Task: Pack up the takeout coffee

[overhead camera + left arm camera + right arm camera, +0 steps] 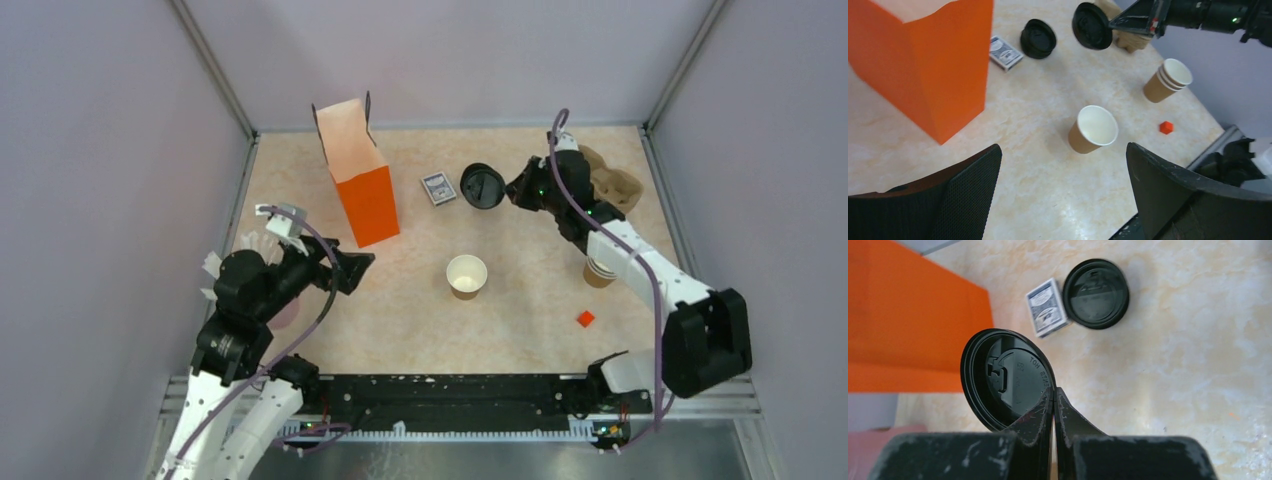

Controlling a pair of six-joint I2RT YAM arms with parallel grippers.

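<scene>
Lilac walls box in a marbled table (520, 330). Near its middle the paper cup (466, 275) stands upright and uncovered, within reach of both arms. Toward the far edge the right gripper (1053, 395) is pinched tight on the rim of a black lid (1008, 385), leaving its underside free, likely for pressing onto the cup. By the left edge the left gripper (1063, 152) gapes wide and empty, facing the cup, perhaps to steady it.

Cup (466, 275) right of bag (365, 195), card box (437, 187) behind
</scene>
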